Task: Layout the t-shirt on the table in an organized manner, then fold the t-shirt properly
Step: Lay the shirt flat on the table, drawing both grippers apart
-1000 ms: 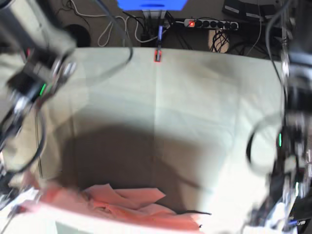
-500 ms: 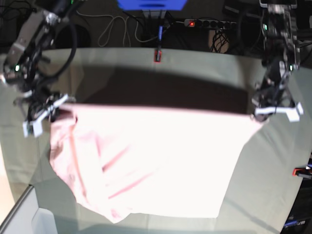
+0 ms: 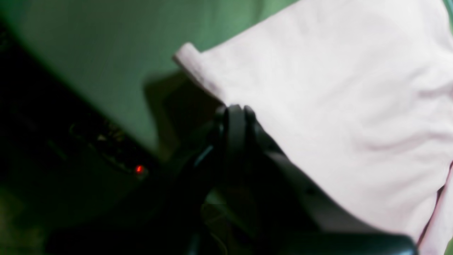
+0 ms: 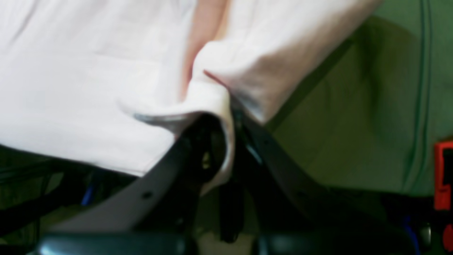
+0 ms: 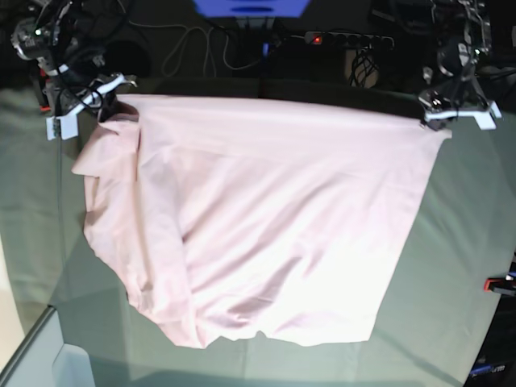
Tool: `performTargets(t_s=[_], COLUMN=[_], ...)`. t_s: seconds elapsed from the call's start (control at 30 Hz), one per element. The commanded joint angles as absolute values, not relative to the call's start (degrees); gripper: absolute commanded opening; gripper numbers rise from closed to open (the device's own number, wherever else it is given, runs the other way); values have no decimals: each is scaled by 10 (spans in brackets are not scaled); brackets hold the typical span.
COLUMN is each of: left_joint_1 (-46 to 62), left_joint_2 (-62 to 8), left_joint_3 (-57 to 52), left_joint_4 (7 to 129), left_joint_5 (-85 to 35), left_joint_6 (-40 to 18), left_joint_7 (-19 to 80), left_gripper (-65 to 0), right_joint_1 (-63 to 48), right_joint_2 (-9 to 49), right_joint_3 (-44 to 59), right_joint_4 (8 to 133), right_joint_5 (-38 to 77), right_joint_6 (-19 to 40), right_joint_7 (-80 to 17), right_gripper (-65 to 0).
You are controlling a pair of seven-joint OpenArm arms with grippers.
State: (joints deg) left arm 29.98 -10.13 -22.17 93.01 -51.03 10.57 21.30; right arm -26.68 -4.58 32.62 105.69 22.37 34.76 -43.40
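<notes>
Between both claws, pale pink soft cotton t-shirt (image 5: 266, 226) hangs stretched: left gripper (image 5: 439, 114) and right gripper (image 5: 101, 101) each pinch top corner, spreading it above grey-green cloth-covered table (image 5: 472, 226) for flat layout.

A robotics lab: clamped cloth table (image 5: 459, 266), power strip (image 5: 348, 39), tangled cables (image 5: 193, 48)

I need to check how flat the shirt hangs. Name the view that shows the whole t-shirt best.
The base view: the t-shirt shows whole, stretched between both tools over the table, its left side bunched. The left wrist view shows only the corner pinched in the left tool; the right wrist view only the fold in the right tool.
</notes>
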Motion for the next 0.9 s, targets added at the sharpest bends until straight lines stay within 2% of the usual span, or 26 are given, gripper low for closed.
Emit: performTargets(t_s=[0.0,0.13,0.27,0.33,0.4,0.47,0.63,0.7,0.8,0.87], left_joint_1=[308,326,337,337,337,337,336,335,331,326], left_joint_2=[-102,-95,-94,-86,-83,-84,-83,-83,-83,-83], left_joint_3=[-228,-227,-227,-227,-228,-228,-227,-227,-229,-229], left_joint_4=[942,943,936,936,936,936,920,906,889,882], left_joint_5=[-509,-509,-508,-506,-505,-505,-506,-508,-508,-508], left_joint_6=[109,109,109,80,29,1,-1,-1,-1,-6], left_joint_7=[197,197,197,198,202,204,204,212,240,240], left_gripper=[-649,-649,-649,-649,-649,-646,-638,-594,-494,-470], right_joint_1=[-269,-273,-275,-276,-276,-276,-269,-247,-235,-234], right_joint_2=[-41,-45,-52,-52,-52,-52,-84,-90,-90,-90], right_joint_3=[331,357,387,390,390,391,469,526,571,570], right_joint_4=[1067,1065,1058,1047,1034,1021,1015,1015,987,952], right_joint_5=[232,232,232,233,233,233,233,232,232,232], right_joint_6=[348,348,348,348,348,348,348,348,348,348], right_joint_7=[-419,-421,-422,-423,-423,-422,-420,-425,-451,-490], right_gripper=[-650,-650,-564,-510,-460,-432,-414,-413,-412,-412])
